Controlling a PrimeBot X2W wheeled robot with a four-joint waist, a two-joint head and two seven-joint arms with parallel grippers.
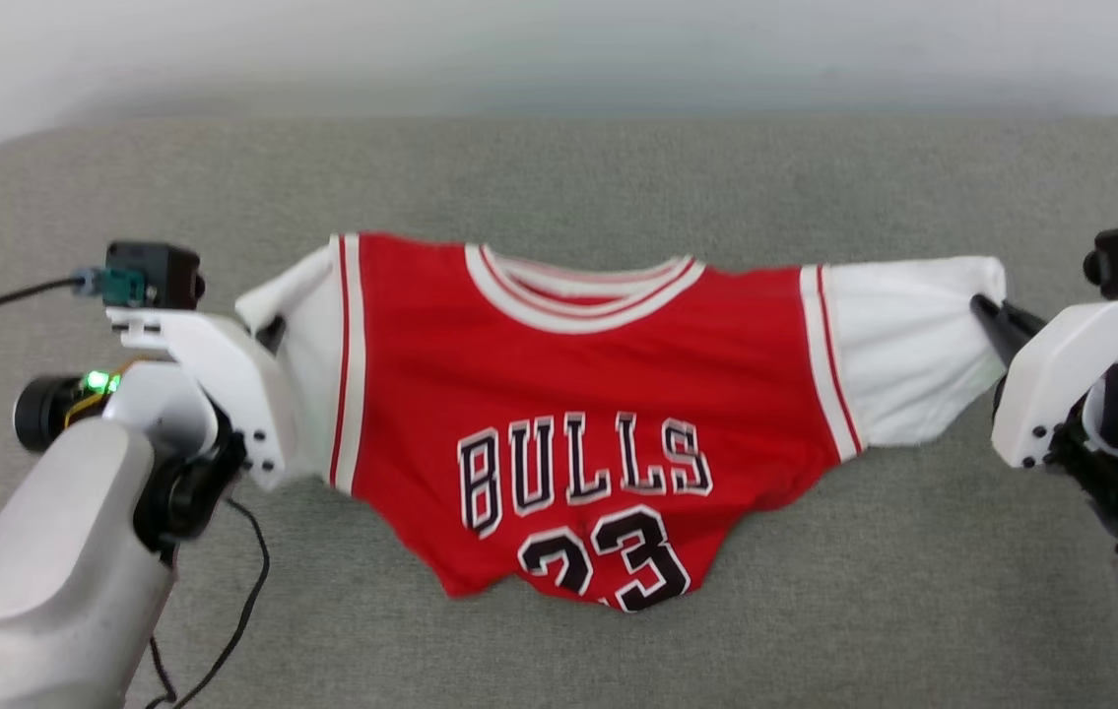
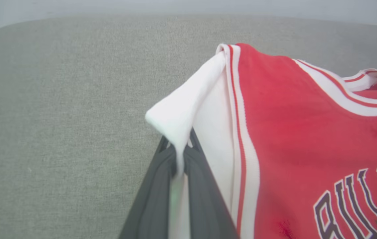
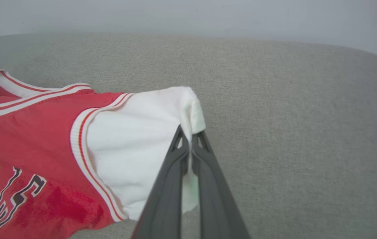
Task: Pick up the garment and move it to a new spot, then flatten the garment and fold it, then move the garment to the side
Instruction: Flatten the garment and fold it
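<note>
- The counter is covered in a grey woven fabric, plain and even in tone from left to right.
- Its far edge runs straight across, and its far left and far right corners are rounded.
- The garment, a red jersey with white sleeves, spreads over the middle of the counter, collar toward the far side and number toward the near side. Whether its lower hem rests on the fabric or hangs just above it cannot be told.
- A thin black cable curves over the near left part of the counter, left of the garment and apart from it.
</note>
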